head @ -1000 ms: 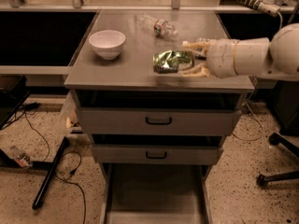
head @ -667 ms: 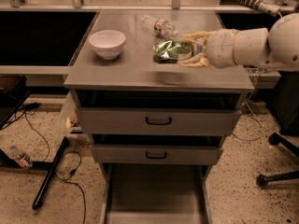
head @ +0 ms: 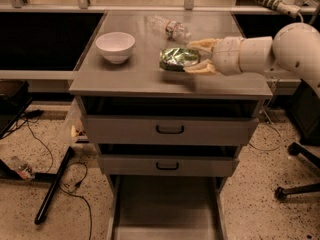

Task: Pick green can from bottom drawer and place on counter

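Observation:
The green can (head: 176, 59) is shiny and dented and lies on its side, low over or on the counter (head: 135, 79), right of centre. My gripper (head: 190, 57) reaches in from the right, with one beige finger behind the can and one in front, shut on it. I cannot tell whether the can rests on the counter. The bottom drawer (head: 165, 209) is pulled open below, and its grey floor shows nothing on it.
A white bowl (head: 115, 46) stands on the counter's left part. A clear plastic bottle (head: 170, 28) lies at the back, just behind the can. The two upper drawers (head: 170, 130) are slightly open. A black pole (head: 55, 184) and cables lie on the floor at left; a chair base (head: 300, 184) stands at right.
The gripper carried the can first farther back over the counter, then a little left and down. The arm has stretched further over the counter.

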### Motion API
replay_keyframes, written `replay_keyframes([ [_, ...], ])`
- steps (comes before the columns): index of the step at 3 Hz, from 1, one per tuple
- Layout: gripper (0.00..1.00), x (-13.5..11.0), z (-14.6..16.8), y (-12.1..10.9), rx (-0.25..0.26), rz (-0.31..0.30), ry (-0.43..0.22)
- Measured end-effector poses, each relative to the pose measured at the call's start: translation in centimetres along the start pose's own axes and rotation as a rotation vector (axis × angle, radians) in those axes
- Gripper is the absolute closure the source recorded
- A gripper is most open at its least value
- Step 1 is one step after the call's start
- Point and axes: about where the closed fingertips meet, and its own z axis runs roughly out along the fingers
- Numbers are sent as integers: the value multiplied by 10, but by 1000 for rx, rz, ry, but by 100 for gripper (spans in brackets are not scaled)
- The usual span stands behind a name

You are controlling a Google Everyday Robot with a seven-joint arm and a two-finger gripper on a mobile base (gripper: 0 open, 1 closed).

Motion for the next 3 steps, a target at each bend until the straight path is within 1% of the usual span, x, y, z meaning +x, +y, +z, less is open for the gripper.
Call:
replay_keyframes([
  [1, 100, 9, 17, 12, -19, 64, -7],
  [2, 81, 9, 17, 12, -19, 65, -7],
  [3, 57, 9, 17, 12, -19, 65, -7],
])
